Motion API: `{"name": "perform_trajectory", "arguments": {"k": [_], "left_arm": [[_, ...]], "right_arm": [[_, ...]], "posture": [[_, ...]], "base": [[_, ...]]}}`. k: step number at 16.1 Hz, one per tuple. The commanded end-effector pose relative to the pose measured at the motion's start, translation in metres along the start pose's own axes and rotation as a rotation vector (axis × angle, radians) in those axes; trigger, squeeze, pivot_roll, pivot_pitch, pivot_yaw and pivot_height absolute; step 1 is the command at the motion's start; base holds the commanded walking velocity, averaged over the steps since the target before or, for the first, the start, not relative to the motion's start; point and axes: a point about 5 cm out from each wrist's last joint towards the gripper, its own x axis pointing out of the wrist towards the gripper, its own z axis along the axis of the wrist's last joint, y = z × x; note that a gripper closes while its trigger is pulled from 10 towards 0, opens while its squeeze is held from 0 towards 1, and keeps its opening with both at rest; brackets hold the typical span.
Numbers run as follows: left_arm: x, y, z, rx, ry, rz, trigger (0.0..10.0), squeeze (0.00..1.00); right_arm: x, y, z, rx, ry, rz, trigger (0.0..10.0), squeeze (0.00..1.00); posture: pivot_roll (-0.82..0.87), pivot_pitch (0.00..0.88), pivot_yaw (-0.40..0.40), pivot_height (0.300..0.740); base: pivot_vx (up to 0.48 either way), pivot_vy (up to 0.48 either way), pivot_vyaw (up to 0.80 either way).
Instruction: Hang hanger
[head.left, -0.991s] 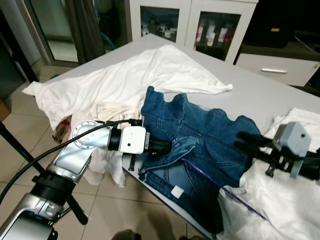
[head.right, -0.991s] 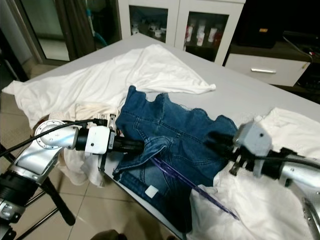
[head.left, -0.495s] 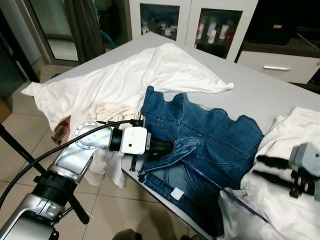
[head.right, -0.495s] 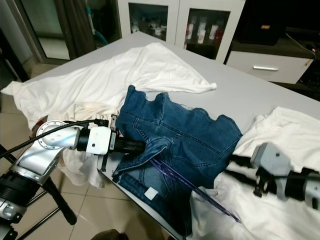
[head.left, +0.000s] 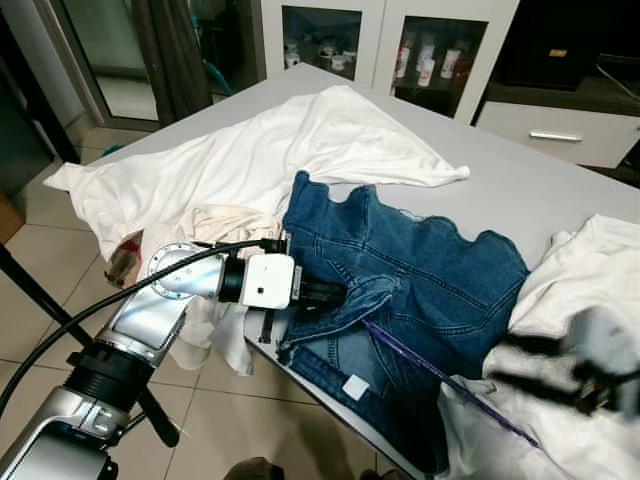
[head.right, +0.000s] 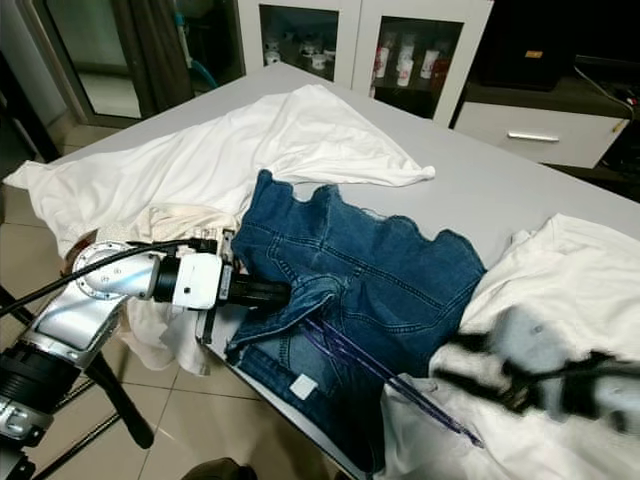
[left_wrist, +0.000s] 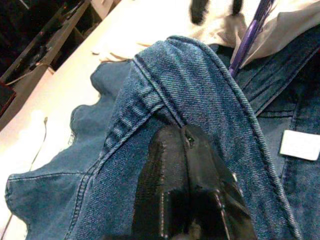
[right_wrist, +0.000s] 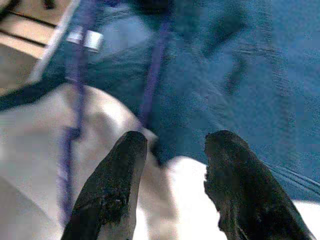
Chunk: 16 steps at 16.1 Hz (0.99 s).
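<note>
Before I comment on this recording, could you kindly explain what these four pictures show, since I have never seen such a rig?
This is a humanoid robot with two silver arms, each ending in a gripper of two long black fingers. The two wide pictures come from a stereo camera on its head, looking down at a grey table. The other two come from cameras on its wrists, looking along the fingers.

On the table lie a white shirt, blue jeans and, at the robot's right, a white garment. A purple hanger lies partly under the jeans and across that garment.

The left gripper is shut on a fold of the jeans near the table edge. The right gripper, blurred in the head views, is open over the white garment near the hanger, holding nothing.
</note>
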Motion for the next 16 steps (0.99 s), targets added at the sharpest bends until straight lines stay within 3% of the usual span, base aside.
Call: {"name": "perform_trajectory", "arguments": {"k": [1,4,11,16], "left_arm": [[0.001,-0.002,-0.002,0.001,0.012,-0.012,0.0,0.00],[0.002,-0.002,-0.002,0.000,0.011,-0.011,0.0,0.00],[0.001,-0.003,-0.002,-0.002,0.014,-0.006,0.0,0.00],[0.002,-0.003,-0.002,-0.002,0.013,-0.003,0.0,0.00]], "right_arm": [[0.009,0.004,0.006,-0.025,-0.018,0.023,10.0,0.00],[0.030,0.005,0.014,-0.053,-0.078,0.013,10.0,0.00],[0.059,0.002,0.022,-0.074,-0.093,-0.014,10.0,0.00],[0.073,-0.016,0.026,-0.068,-0.089,-0.140,10.0,0.00]], "posture": [[-0.04,0.064,-0.004,0.740],[-0.04,0.067,-0.006,0.740],[-0.03,0.071,-0.011,0.740],[-0.03,0.072,-0.012,0.740]], "base": [[0.000,0.000,0.00],[0.000,0.000,0.00],[0.000,0.000,0.00],[0.000,0.000,0.00]]}}
